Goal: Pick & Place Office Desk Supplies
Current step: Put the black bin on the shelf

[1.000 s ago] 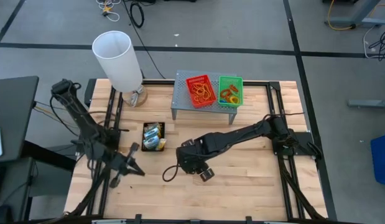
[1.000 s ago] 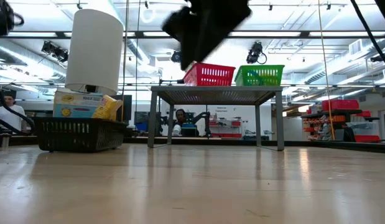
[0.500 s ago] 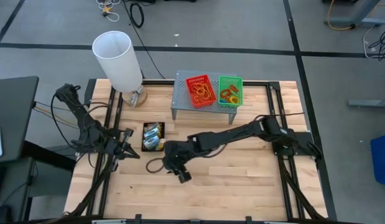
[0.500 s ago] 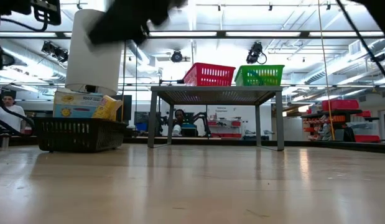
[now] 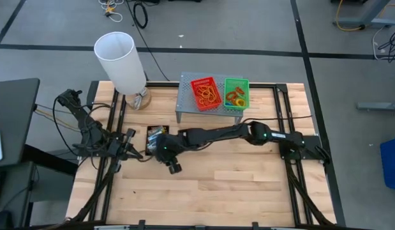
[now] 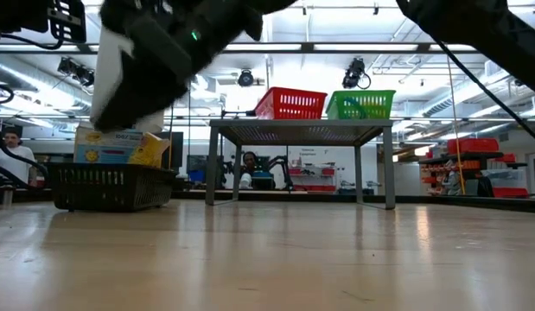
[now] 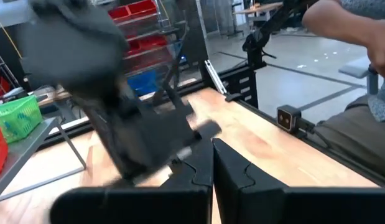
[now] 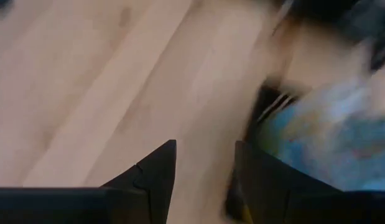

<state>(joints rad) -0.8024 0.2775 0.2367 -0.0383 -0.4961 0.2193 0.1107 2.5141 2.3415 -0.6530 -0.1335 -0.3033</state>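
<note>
Right gripper [image 5: 166, 155] is my working tool now: its two dark fingers [image 8: 156, 172] stand spread with bare wood showing between them in the right wrist view, nothing pinched, and it hangs at the near edge of the black mesh box [image 5: 152, 135] on the left half of the table. That box holds the yellow-green crayon box [image 6: 110, 143] and the green-blue packets [image 5: 160, 137], so I judge the step in hand to be reaching in for one of them. To do it well I would bring the fingers squarely over a single packet, keep them wide until they straddle it, and come down clear of the basket wall so that a fingertip does not catch the mesh and drag the whole box. The left gripper [image 5: 127, 150] waits just beside the box on its other side, fingers pressed together, close enough that I would mind the gap between the two arms. Looking straight down from above, I can see the thin rubber bands lying in the small red mesh tray [image 5: 205, 93] and the small green mesh tray [image 5: 236, 93] on top of the grey perforated metal stand [image 5: 189, 107]; the low view shows only those trays' sides, but it alone tells me how far the crayon box stands above the basket rim. Beyond the basket rises the tall white cylindrical lampshade [image 5: 120, 61].
</note>
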